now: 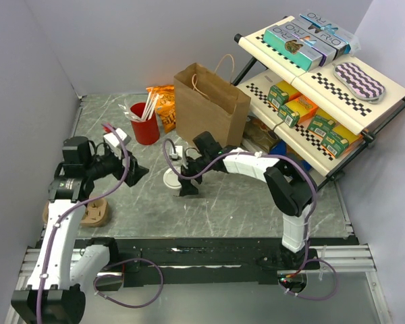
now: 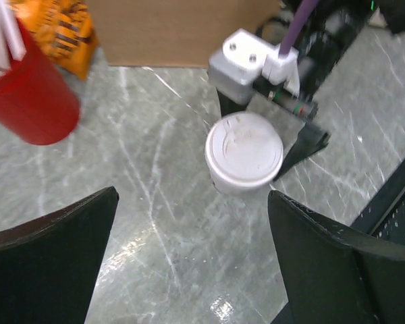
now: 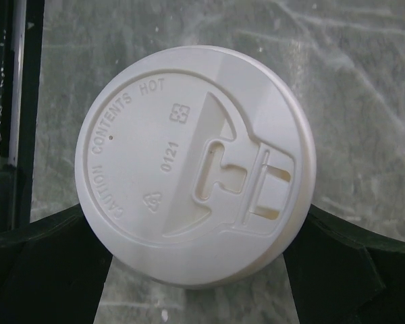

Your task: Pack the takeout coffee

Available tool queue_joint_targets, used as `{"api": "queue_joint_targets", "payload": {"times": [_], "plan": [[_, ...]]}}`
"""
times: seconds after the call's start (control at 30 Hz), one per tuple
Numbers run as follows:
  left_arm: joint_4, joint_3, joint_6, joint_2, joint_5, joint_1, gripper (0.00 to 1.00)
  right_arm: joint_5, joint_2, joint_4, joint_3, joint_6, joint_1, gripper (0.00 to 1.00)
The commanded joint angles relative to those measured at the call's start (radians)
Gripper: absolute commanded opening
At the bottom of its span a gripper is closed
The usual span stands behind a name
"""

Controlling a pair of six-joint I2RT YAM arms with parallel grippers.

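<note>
Right pincer straddling the cup, grasp step ahead of bagging.
Cup (image 1: 171, 179) stands upright mid-counter (image 1: 243, 202), with the bag (image 1: 209, 104) at its 1 o'clock and the red cup (image 1: 145, 123) at 11. Right pincer (image 3: 196, 216) has one finger each side of the cup wall, under the lid (image 3: 196, 162). The overhang hides contact, so cannot tell if it is clamped. Left pincer (image 2: 192, 196) gapes wide and holds nothing, at the cup's 9 o'clock. To do it well: squeeze the paper wall just below the lid rim, lightly, since thin paper likely dents and could pop the lid. Keep it upright, lift straight, clear the bag rim, then lower through the mouth. Lid is smooth matte domed plastic with embossed lettering and a sip tab. Bag is stiff creased brown paper with cord handles. Counter is grey, marbled, slightly glossy.
</note>
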Motion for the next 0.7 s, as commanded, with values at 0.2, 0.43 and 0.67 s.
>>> {"api": "queue_joint_targets", "payload": {"times": [0.2,0.43,0.67], "plan": [[-0.141,0.222,-0.105,-0.056,-0.118,0.079,0.99,0.016,0.161,0.147,0.209,0.127,0.062,0.93],[-0.244,0.350,-0.140,-0.054,-0.136,0.108,0.99,0.064,0.275,0.219,0.353,0.221,0.098,0.93],[-0.339,0.435,-0.134,-0.068,-0.156,0.124,0.99,0.111,0.375,0.305,0.460,0.303,0.138,0.93]]}}
